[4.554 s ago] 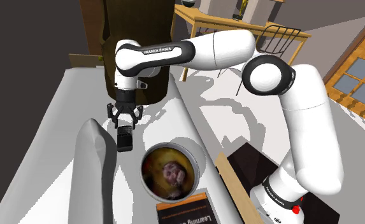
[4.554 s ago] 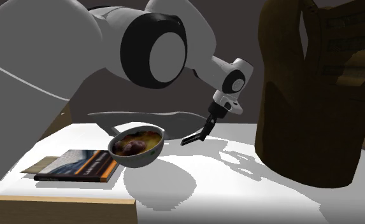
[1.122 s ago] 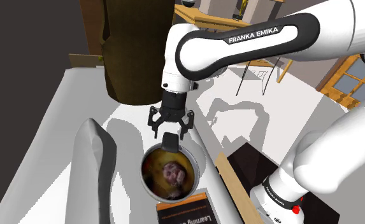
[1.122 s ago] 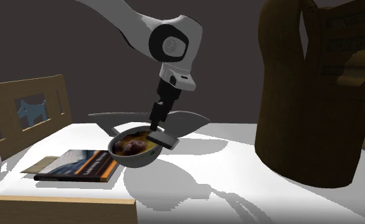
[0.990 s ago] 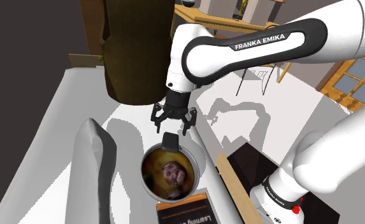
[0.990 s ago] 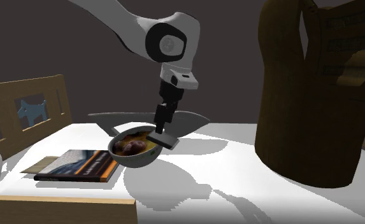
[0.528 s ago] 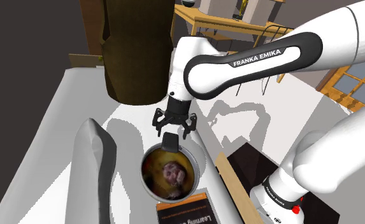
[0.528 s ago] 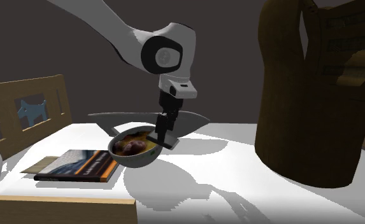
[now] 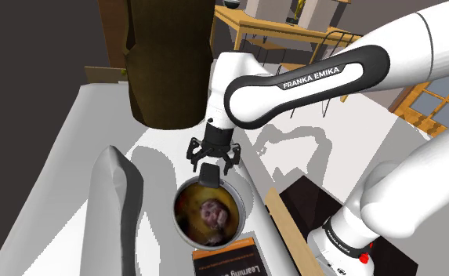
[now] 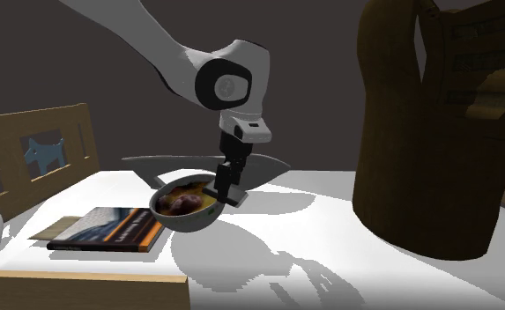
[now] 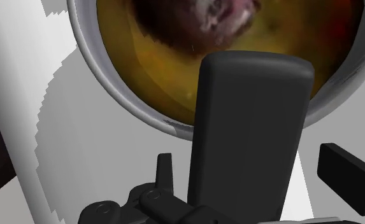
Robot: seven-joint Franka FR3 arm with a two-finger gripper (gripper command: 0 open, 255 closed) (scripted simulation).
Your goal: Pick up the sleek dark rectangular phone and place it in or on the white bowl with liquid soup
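The dark rectangular phone point(image 9: 208, 172) leans on the far rim of the grey-white bowl point(image 9: 244, 201), its upper end over the yellow-brown soup. My gripper point(image 9: 211, 159) hangs right above it, open. In the wrist view the phone point(image 11: 248, 121) stands between my fingers point(image 11: 164, 170), with a gap on each side, so it is not held. The bowl's rim point(image 11: 88, 44) curves just under the phone. In the second exterior view the gripper point(image 10: 225, 185) points down at the right rim of the bowl point(image 10: 184, 222), where the phone point(image 10: 233, 198) rests.
A tall dark brown object point(image 9: 168, 55) stands behind the bowl. A long grey pillow-like shape point(image 9: 114, 204) lies at the shoulder view's left of the bowl. A book point(image 9: 226, 263) lies in front of it. A wooden bed end point(image 10: 39, 150) borders the white surface.
Seconds ago I carried the phone over to the bowl. In the last second my fingers stayed open; the phone stays on the rim, and the wrist shifted slightly.
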